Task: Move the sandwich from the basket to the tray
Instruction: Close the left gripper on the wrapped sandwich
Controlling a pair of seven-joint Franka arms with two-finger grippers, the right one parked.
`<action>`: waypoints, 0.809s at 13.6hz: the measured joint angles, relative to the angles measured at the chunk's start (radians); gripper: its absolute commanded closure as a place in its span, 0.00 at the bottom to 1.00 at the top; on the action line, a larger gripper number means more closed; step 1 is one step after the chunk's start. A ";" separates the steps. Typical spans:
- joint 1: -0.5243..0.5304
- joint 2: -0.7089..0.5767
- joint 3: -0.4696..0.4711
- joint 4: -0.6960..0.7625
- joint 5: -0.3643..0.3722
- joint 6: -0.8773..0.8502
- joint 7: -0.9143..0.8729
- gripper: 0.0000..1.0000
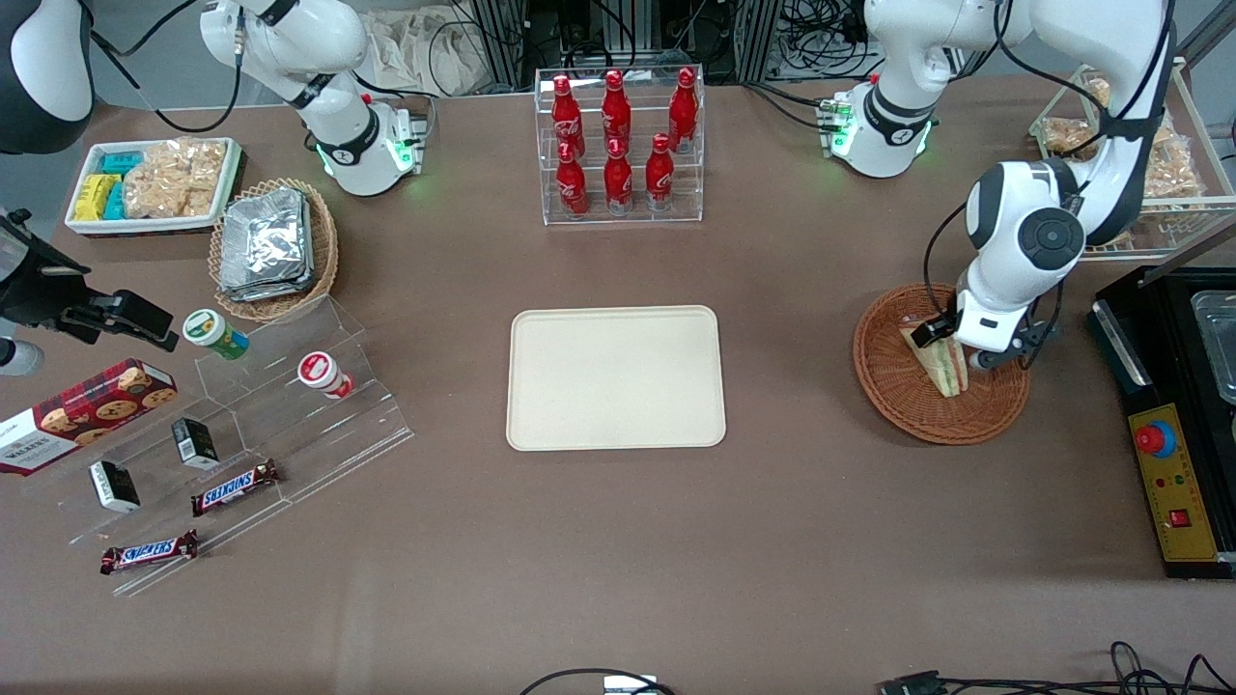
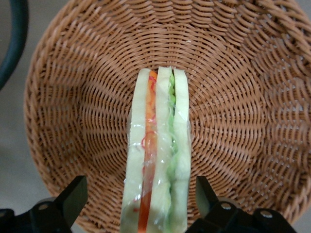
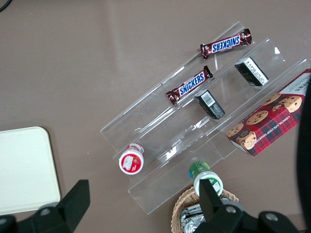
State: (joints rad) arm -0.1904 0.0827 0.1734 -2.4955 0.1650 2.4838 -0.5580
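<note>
Coming down over the basket [image 1: 893, 386] near the working arm's end of the table, gripper [image 2: 156, 196] spread wide, one finger [image 2: 73, 196] either side of the sandwich [image 2: 158, 160], neither touching. Standing on edge mid-basket, still wrapped. Tray [image 1: 616, 377] bare at table centre.

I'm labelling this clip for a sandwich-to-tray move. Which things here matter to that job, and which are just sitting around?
In the job:
sandwich, lying in the basket
basket
tray, nothing on it yet
gripper, open, fingers either side of the sandwich

Just lying about:
cola bottles in their rack
foil packets
Snickers bars
cookie box
</note>
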 measured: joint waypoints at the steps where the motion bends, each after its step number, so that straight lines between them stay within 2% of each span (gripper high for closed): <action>1: 0.000 0.016 0.000 0.000 0.000 0.019 0.000 0.21; 2: 0.000 0.030 0.000 0.000 0.001 0.036 0.000 0.45; 3: 0.000 0.042 0.000 0.000 0.001 0.047 0.000 0.65; 5: 0.000 0.051 0.000 0.000 0.001 0.055 0.000 0.88; 6: 0.000 0.051 0.000 0.001 0.001 0.056 0.000 0.91; 11: 0.000 0.019 0.005 0.018 0.002 -0.013 0.007 0.91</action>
State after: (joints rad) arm -0.1904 0.1012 0.1780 -2.4771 0.1672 2.4707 -0.5514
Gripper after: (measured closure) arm 0.762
